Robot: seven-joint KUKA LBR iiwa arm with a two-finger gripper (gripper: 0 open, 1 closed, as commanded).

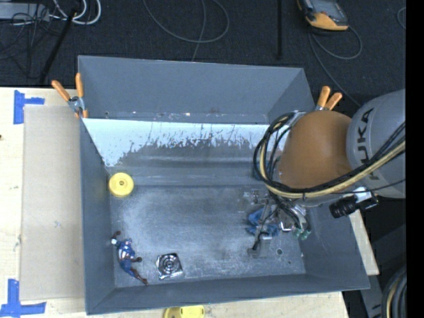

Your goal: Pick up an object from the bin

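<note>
Reaching into the grey bin (199, 98) from the right, I hang low over its floor. I tell every place from the yellow disc (121, 185), a round thing that lies flat near the left wall. My gripper (265, 234) is far to the right of the yellow disc and a bit lower in the view, close to the right wall. A small blue thing (254, 218) is there too, right up against my gripper, on the side that faces the yellow disc. Part of it is hidden, so I cannot say what it is. I also cannot tell if my gripper is open or closed, or if it has the small blue thing. Below the yellow disc, by the front wall, lies a little blue toy figure (126, 252). A small shiny metal piece (169, 265) sits below the yellow disc too, a bit more to the right. My brown cover (315, 151) is far right of the yellow disc and a little higher.
</note>
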